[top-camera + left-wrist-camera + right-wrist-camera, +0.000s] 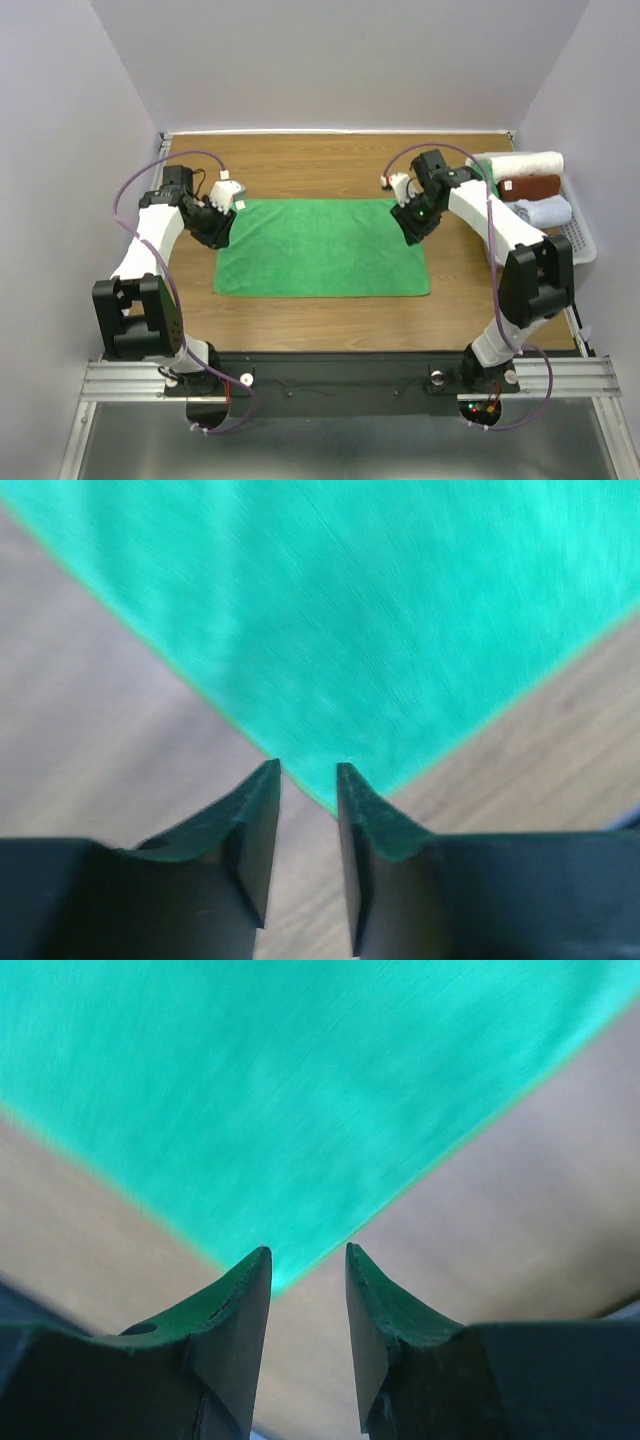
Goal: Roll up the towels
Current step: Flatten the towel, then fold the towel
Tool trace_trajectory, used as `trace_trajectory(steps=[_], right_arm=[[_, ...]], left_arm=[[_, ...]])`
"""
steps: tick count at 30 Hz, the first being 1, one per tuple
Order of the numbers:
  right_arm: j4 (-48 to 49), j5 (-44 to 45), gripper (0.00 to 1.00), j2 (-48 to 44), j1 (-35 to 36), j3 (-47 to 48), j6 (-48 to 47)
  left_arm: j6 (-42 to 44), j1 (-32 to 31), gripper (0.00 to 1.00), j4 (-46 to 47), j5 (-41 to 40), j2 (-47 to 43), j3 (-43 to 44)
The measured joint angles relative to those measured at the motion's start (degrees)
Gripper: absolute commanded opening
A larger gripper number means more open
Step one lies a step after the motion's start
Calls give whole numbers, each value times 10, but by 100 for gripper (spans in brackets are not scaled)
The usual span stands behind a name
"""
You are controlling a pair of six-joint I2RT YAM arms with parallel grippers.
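The bright green towel (320,247) lies spread flat on the wooden table (320,315). My left gripper (222,232) hovers close to its near left corner, jaws open a narrow gap. In the left wrist view the towel (350,600) has its corner tip pointing between the left gripper (308,772) fingertips. My right gripper (412,232) is close to the near right corner, open and empty. In the right wrist view the towel (300,1090) has its corner just ahead of the right gripper (307,1252), near its left finger. A pale bluish towel (545,212) lies in the basket at the right.
A white basket (580,235) at the table's right edge also holds a cream-white rolled towel (520,165) and a brown rolled towel (530,187). White walls close in the table on three sides.
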Motion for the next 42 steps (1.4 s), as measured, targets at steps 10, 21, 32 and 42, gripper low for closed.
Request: trace_trajectory(steps=[10,21,32,42], right_arm=[[46,26,39,249,-114,293,50],[48,28,38,374,-123,417,75],[48,-2,39,386,-121,402,87],[79,0,30,394,-118,371,94]], left_arm=[[-105,3,50,136,5,125,175],[-150,12,50,169,-12,252,249],[-152,17,59,175,-17,252,252],[-153,19,59,180,-19,266,252]])
